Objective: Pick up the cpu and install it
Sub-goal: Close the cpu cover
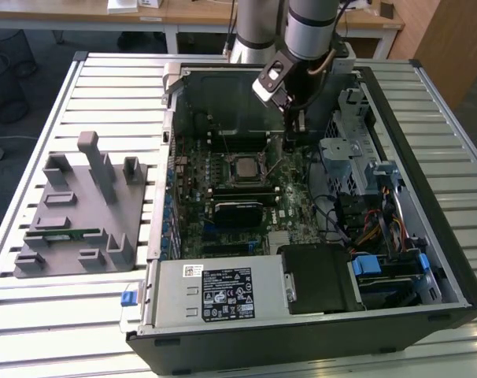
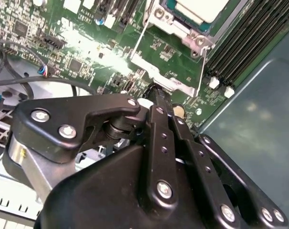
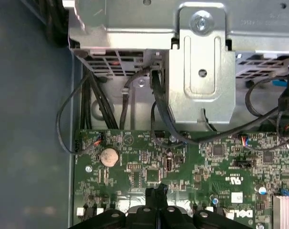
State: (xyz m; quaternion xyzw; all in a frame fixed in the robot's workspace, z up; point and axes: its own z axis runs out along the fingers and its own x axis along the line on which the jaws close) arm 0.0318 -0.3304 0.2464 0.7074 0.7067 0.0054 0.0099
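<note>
**Tool state.** The tool has its two black fingers pressed together. Only a thin seam shows between them, and nothing is pinched.

**Tool position.** The tool hangs tip-down inside the open black computer case, which lies on the slatted metal worktop. In the second wrist view the tips stand close over the green motherboard, just beside the edge of the silver metal socket frame. Contact with the board cannot be determined.

**Task item, appearance.** The cpu is a small, flat, square chip with a pale silver-grey metal top. A thin lighter rim shows in the second wrist view.

**Task item, location.** The cpu sits inside the socket frame on the motherboard. It is apart from the tool and near its tips, toward the exterior view's left of them.

**Task item, orientation.** The cpu lies flat with its metal top facing up out of the case. Being square, it shows no distinct long axis. Its edges run parallel to the black memory slots alongside the socket.

**Other items.** A grey moulded fixture rests on the worktop, well apart from the tool and outside the case.
</note>
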